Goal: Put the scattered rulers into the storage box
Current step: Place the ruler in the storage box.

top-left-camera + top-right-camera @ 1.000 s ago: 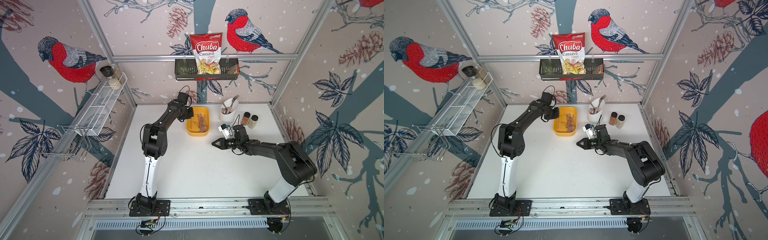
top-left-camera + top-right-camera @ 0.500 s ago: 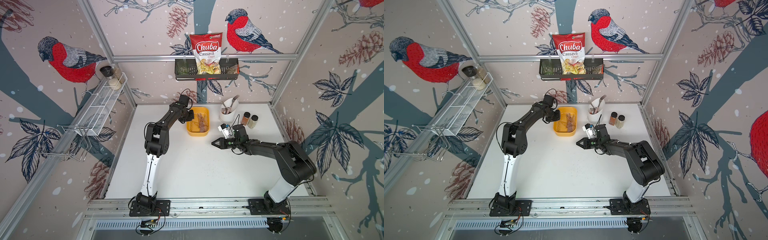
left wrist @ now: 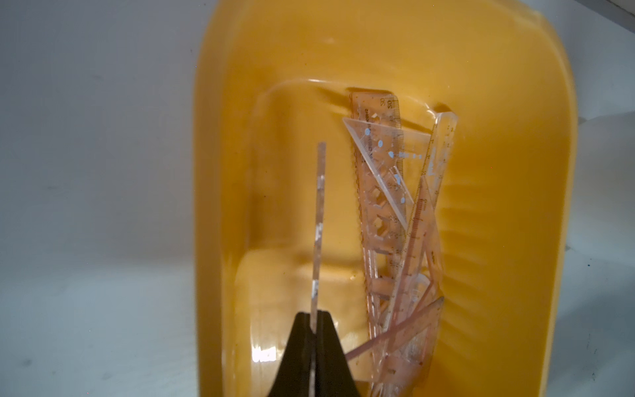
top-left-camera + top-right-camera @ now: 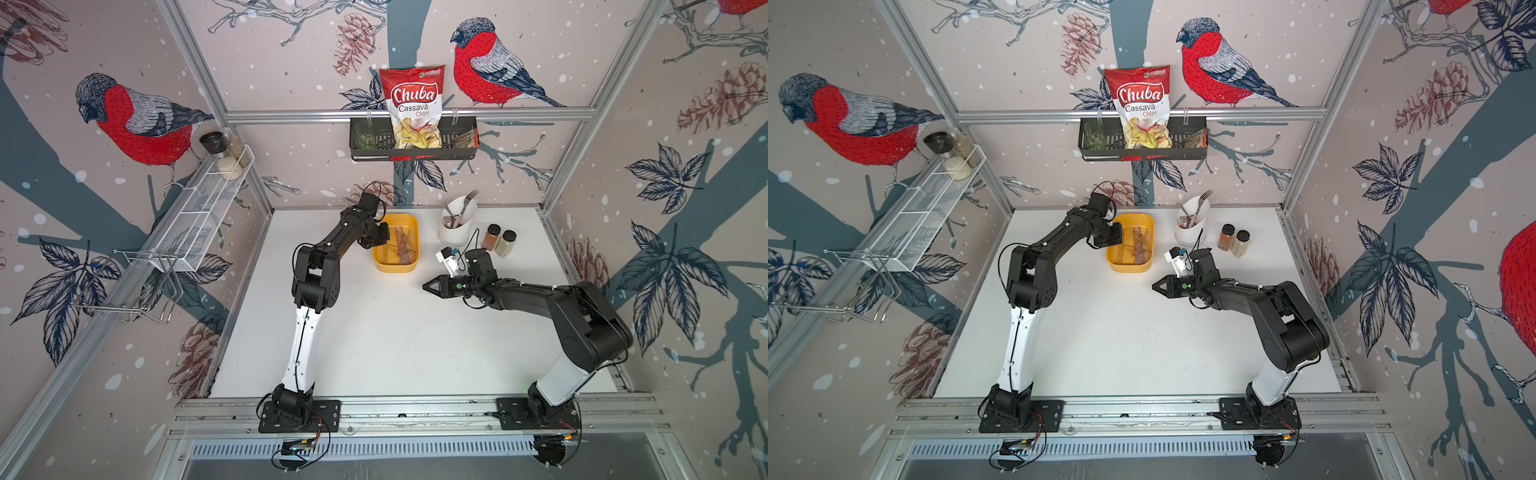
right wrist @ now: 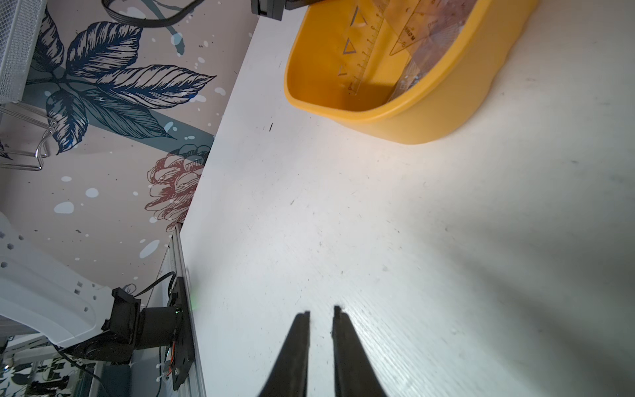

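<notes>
The yellow-orange storage box stands at the back of the white table. Several pinkish and clear rulers lie heaped along one side of its floor. My left gripper hangs over the box's left rim, shut on a clear straight ruler. That ruler shows edge-on and points lengthwise into the box. My right gripper hovers low over bare table, right of the box. Its jaws stand a narrow gap apart with nothing between them.
A white cutlery cup and two spice jars stand to the right of the box, behind my right arm. A wire shelf hangs on the left wall. A black basket holding a chips bag hangs on the back wall.
My left gripper has moved slightly lower, at the box's left rim, with the ruler still in it. The right arm has not moved.
</notes>
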Tool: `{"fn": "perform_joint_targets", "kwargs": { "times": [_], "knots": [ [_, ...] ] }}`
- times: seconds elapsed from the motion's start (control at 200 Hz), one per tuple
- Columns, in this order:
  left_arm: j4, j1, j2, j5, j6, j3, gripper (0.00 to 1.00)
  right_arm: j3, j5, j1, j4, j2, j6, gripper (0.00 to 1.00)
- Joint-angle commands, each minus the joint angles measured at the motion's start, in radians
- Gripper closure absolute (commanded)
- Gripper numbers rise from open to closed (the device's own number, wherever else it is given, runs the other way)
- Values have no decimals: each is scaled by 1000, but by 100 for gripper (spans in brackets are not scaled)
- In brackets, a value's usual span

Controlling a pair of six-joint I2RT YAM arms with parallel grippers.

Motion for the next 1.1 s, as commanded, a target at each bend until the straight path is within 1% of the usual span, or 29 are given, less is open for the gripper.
{"fn": "perform_joint_targets", "kwargs": {
  "times": [0.0, 0.285, 0.375, 0.44, 0.7, 0.845, 1.025, 1.09],
  "knots": [
    [14, 1, 8, 25, -13, 6, 100, 1, -15, 1, 31, -1, 15, 80],
    [11, 0, 18, 30, -13, 2, 100, 4, -16, 1, 29, -3, 15, 80],
    [15, 0, 18, 30, -16, 1, 90, 4, -16, 1, 28, -5, 15, 80],
    [17, 0, 16, 32, -19, 3, 85, 5, -16, 1, 25, -6, 13, 80],
    [25, 0, -16, 28, -34, 13, 79, 6, -11, 0, 13, -19, 8, 80],
    [25, 0, -36, 22, -41, 35, 78, 9, -7, 0, 4, -24, 6, 80],
    [29, 0, -79, -24, -36, 50, 77, 11, 7, -1, -13, -38, -1, 80],
    [45, -1, -118, -49, -25, 25, 76, 11, 21, -4, -19, -56, -2, 80]
  ]
}}
